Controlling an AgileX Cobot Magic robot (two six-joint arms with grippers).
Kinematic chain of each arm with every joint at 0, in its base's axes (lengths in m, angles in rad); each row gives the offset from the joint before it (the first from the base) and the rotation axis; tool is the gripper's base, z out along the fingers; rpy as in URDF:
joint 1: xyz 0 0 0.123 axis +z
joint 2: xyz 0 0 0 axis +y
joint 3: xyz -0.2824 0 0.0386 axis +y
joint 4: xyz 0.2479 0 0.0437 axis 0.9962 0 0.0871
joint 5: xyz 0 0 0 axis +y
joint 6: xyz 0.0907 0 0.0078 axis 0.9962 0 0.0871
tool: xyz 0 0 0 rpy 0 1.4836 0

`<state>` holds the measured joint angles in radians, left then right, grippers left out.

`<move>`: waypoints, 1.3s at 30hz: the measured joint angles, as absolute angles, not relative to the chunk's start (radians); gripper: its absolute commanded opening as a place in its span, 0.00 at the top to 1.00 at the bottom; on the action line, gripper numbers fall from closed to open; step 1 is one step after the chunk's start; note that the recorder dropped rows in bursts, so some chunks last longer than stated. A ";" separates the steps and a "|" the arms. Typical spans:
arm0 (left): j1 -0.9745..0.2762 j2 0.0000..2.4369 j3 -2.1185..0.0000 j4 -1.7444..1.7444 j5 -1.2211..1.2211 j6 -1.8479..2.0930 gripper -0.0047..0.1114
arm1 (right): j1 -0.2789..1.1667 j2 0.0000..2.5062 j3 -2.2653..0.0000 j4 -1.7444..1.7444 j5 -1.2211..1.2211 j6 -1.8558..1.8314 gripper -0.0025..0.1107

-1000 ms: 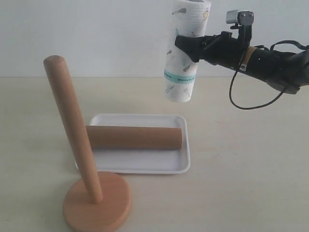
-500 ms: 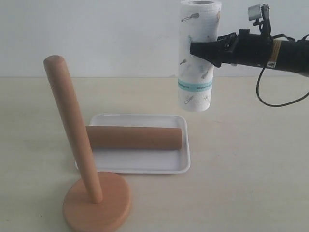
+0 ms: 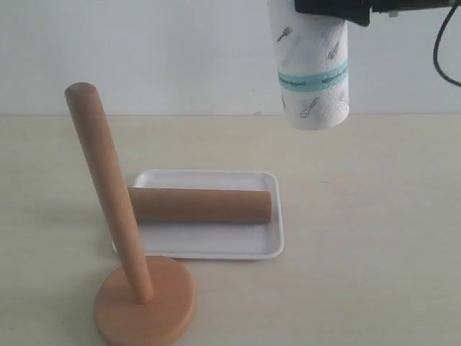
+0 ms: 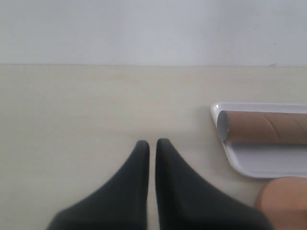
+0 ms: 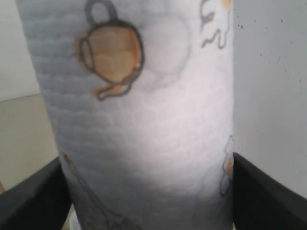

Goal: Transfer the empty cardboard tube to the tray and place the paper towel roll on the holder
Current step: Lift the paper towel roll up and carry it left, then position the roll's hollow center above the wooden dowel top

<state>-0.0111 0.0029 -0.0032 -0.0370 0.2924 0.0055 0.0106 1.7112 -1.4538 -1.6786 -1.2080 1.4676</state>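
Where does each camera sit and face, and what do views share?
Exterior: off the arms, facing holder, tray, empty cardboard tube; right gripper holds paper towel roll.
Left wrist: looks past shut left gripper toward tray and tube.
Right wrist: filled by the roll between gripper fingers.
Shared by exterior and left wrist: tray, tube.

Left gripper's [image 4: 152, 143] jaws nearly touch; right gripper [image 3: 317, 7], raised high, clamps the paper towel roll [image 3: 314, 79]

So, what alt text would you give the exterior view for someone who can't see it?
The right gripper, at the top edge, holds a printed white paper towel roll roughly upright in mid-air above a pale table. Lower left, a brown cardboard tube lies inside a white tray, and a bare wooden holder stands in front of it.
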 measured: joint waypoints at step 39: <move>-0.011 0.003 -0.003 -0.037 0.292 0.005 0.92 | 0.652 1.258 -1.253 -1.083 -0.554 1.259 0.98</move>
